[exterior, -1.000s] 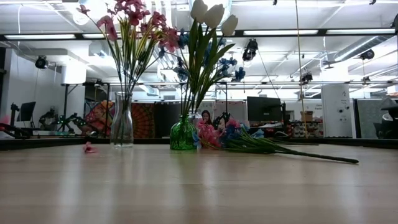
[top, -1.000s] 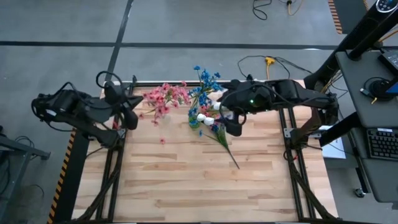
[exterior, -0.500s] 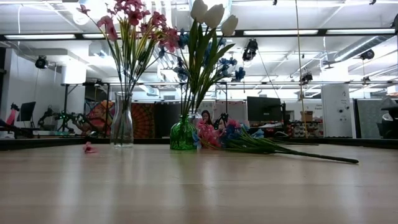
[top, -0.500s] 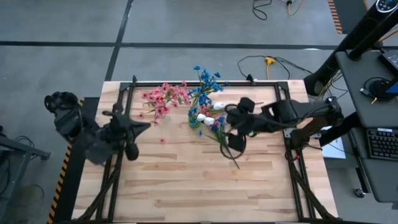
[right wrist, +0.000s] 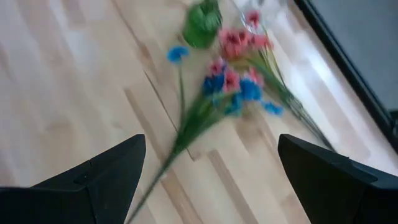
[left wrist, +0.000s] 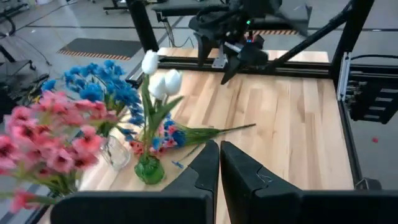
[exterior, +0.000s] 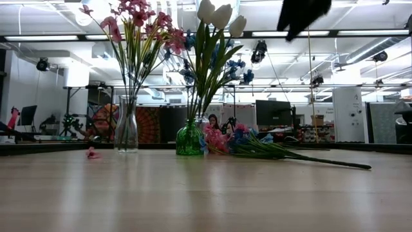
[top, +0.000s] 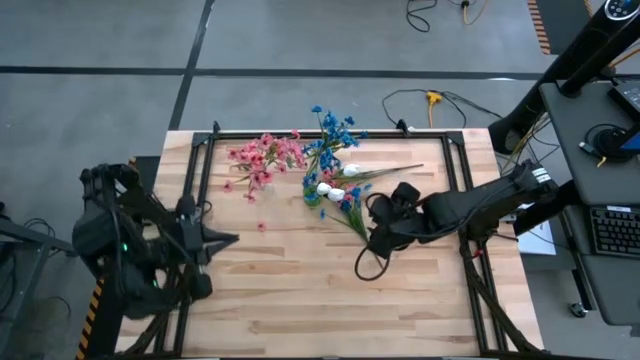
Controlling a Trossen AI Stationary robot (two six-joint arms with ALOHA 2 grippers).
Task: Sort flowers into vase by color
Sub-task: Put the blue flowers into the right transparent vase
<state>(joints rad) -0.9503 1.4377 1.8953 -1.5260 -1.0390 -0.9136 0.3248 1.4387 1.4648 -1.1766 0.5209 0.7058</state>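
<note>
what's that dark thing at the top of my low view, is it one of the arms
Observer: Yes, it is the right gripper, up above the stem end of the loose sprig that lies on the table.
Operator: open or shut
Observer: Open. The right wrist view shows its fingers wide apart, holding nothing, with the sprig below.
Operator: where's the left one
Observer: The left gripper is shut, near the table's left edge.

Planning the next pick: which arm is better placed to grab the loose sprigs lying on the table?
Right. Its open gripper hovers by the loose sprigs; the left gripper, shut, sits at the table's far left edge.
</note>
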